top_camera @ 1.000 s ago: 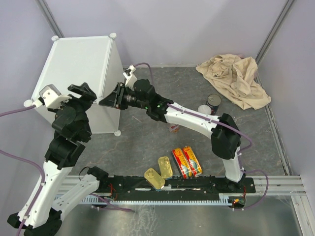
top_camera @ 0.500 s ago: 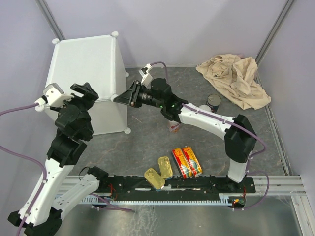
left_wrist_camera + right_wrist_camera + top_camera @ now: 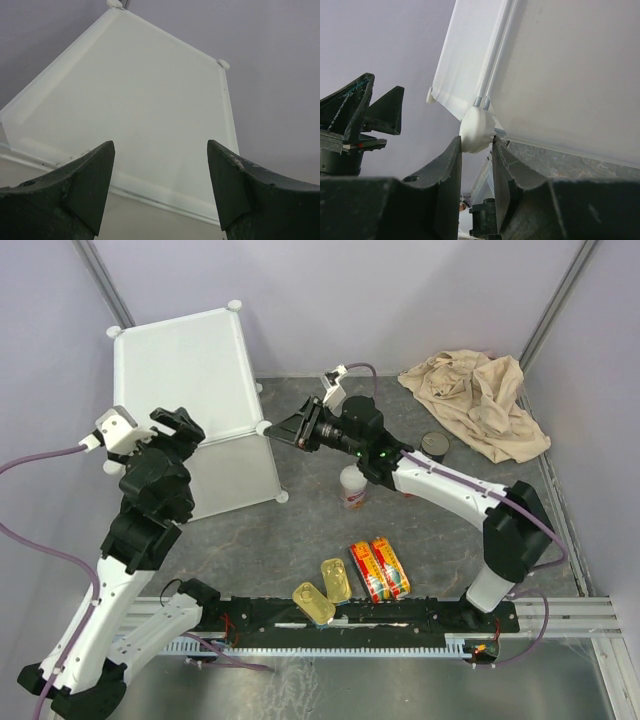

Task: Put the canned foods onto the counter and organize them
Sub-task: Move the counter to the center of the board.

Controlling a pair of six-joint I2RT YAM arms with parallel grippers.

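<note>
Here, a grey tabletop [image 3: 300,530] sits inside pale purple walls [image 3: 400,300], and the big white counter [image 3: 190,360] stands at its far left, with the tins [image 3: 380,568] lying to the right of the counter, not on it. The right end effector [image 3: 476,142] is squeezed shut on a round white knob [image 3: 475,127] at a corner of the counter. The left end effector [image 3: 160,150] is wide open and holds nothing, close by the counter's flat panel [image 3: 150,100].

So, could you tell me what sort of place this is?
Probably a robot lab test cell: plain partition walls, a metal mounting rail, and a mock white cube counter.
</note>
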